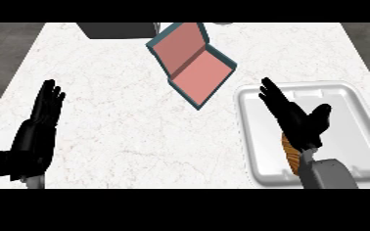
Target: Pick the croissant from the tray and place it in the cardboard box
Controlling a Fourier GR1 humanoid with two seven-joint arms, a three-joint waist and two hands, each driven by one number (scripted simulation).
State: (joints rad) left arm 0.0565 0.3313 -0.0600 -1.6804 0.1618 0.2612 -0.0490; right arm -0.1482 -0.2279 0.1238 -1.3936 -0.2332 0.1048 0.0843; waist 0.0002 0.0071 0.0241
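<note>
The white marbled desk [130, 117] fills the view. On its right side sits the white tray [339, 90]. The open box [195, 63], teal outside and pink inside, lies askew near the desk's far middle, its near corner close to the tray's far-left corner. A dark block [115, 29] shows at the far edge, just beside the box.

The right robot hand [300, 120] hangs over the tray with fingers straight and thumb spread, holding nothing. The left robot hand [36, 129] rests at the view's left edge, fingers up and relaxed, also holding nothing.

The croissant [289, 151] lies in the tray's near-left part, mostly hidden under the right robot hand and its forearm; only a brown ribbed sliver shows.

By my reading, 0 of the 2 steps are done. The croissant is not yet grasped, and both the pick and the placing in the box are left.
</note>
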